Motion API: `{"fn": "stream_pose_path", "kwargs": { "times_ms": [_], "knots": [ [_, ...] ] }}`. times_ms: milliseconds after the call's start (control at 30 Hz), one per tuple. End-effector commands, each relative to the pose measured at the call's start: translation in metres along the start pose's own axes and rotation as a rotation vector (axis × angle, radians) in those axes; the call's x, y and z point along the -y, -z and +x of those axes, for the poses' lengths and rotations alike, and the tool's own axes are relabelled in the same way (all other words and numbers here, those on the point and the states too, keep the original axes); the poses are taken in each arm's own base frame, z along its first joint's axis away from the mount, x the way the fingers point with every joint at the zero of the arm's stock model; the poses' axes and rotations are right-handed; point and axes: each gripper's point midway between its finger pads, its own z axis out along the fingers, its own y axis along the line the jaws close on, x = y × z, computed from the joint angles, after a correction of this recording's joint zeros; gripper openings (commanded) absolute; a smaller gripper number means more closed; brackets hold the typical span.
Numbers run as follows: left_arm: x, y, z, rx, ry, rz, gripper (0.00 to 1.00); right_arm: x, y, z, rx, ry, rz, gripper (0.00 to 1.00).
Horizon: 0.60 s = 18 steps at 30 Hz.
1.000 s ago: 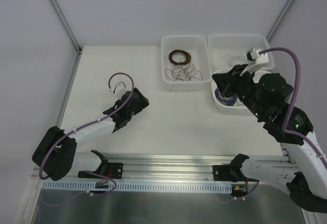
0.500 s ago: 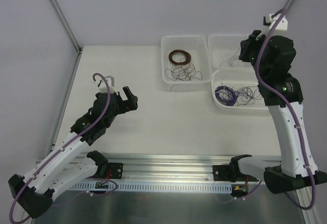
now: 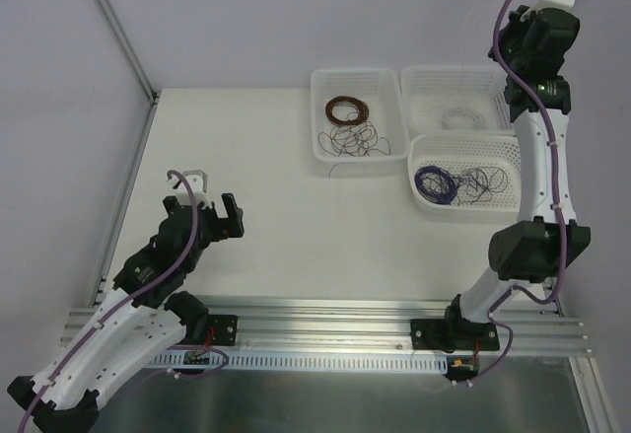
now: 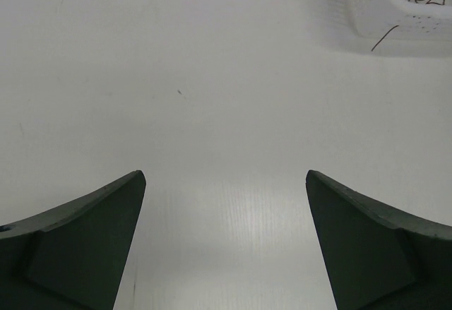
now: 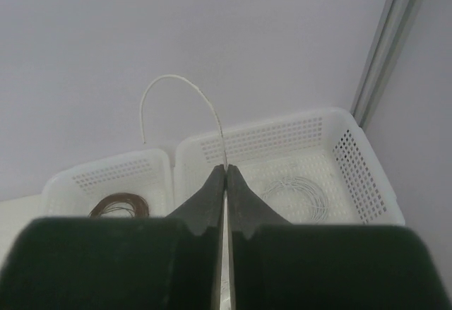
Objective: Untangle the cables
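The surface [image 3: 296,186] gives me the most open room. It is bare white all around my left pincer [image 4: 226,177], which hangs low over it with jaws spread wide and nothing between them. Ahead of that pincer and off to its right, three white baskets stand close together. Their perforated walls are the edges I would mind, since a fine strand could catch in a hole or on a rim. One stray end [image 4: 385,38] already pokes out through the wall of the left basket [image 3: 320,108].

My right pincer [image 5: 226,171] sits high above the far-right basket [image 3: 434,73], clenched on a white wire [image 5: 180,82]. The wire arcs up from the fingertips and is springy enough to hold its own curve.

The cables [image 3: 473,181], a scribble of dark purple and blackish strands, lie in the near-right basket [image 3: 463,208]. They are well below the right pincer and back toward its base, touching a purple coil [image 3: 432,184].

I judge them nearly weightless, springy and slick, and likely to drag their neighbours along. I would pinch one loop standing out at the tangle's outer edge, not the knotted middle, and lift slowly, straight up and clear of the walls.
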Motion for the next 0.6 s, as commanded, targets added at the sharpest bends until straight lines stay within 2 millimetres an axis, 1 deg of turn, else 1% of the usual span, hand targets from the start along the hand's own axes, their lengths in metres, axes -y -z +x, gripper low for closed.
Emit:
{"fn": "stream_pose_path", "kwargs": {
  "times_ms": [0,33,100,133,200,233,267,300,333,367,400,433,467,500,533,567],
  "knots": [
    [-0.018,-0.001,-0.007,0.029,-0.032,-0.096,0.99,0.007,-0.024,-0.027,0.109,-0.012,-0.011,0.03],
    [-0.020,-0.003,-0.006,0.020,-0.049,-0.109,0.99,0.013,-0.042,-0.010,0.083,-0.012,0.000,0.07],
    [-0.025,-0.006,-0.004,0.012,-0.071,-0.139,0.99,0.020,-0.060,0.012,0.045,-0.012,0.023,0.14],
    [-0.026,-0.008,-0.002,0.002,-0.086,-0.150,0.99,0.026,-0.076,0.036,-0.001,-0.013,0.037,0.23],
    [-0.027,-0.010,-0.001,-0.011,-0.092,-0.155,0.99,0.031,-0.088,0.061,-0.048,-0.018,0.052,0.38],
    [-0.026,-0.011,0.001,-0.020,-0.098,-0.154,0.99,0.034,-0.093,0.074,-0.074,-0.023,0.058,0.47],
    [-0.026,-0.012,0.001,-0.022,-0.097,-0.154,0.99,0.036,-0.098,0.092,-0.112,-0.038,0.066,0.51],
    [-0.026,-0.012,0.001,-0.025,-0.098,-0.154,0.99,0.038,-0.100,0.102,-0.133,-0.046,0.070,0.57],
    [-0.027,-0.013,0.001,-0.028,-0.100,-0.159,0.99,0.041,-0.101,0.118,-0.169,-0.056,0.078,0.60],
    [-0.027,-0.013,0.001,-0.030,-0.100,-0.162,0.99,0.041,-0.100,0.125,-0.185,-0.072,0.077,0.62],
    [-0.028,-0.013,0.002,-0.031,-0.099,-0.164,0.99,0.040,-0.099,0.130,-0.198,-0.082,0.072,0.67],
    [-0.028,-0.013,0.001,-0.031,-0.094,-0.162,0.99,0.042,-0.096,0.145,-0.233,-0.089,0.076,0.69],
    [-0.027,-0.013,0.001,-0.031,-0.089,-0.158,0.99,0.038,-0.092,0.143,-0.235,-0.096,0.065,0.71],
    [-0.027,-0.013,0.002,-0.033,-0.086,-0.155,0.99,0.039,-0.089,0.147,-0.247,-0.107,0.069,0.76],
    [-0.025,-0.013,0.001,-0.031,-0.080,-0.144,0.99,0.039,-0.084,0.149,-0.259,-0.111,0.072,0.78],
    [-0.026,-0.012,0.001,-0.030,-0.075,-0.144,0.99,0.034,-0.080,0.158,-0.287,-0.120,0.045,0.80]
  ]
}}
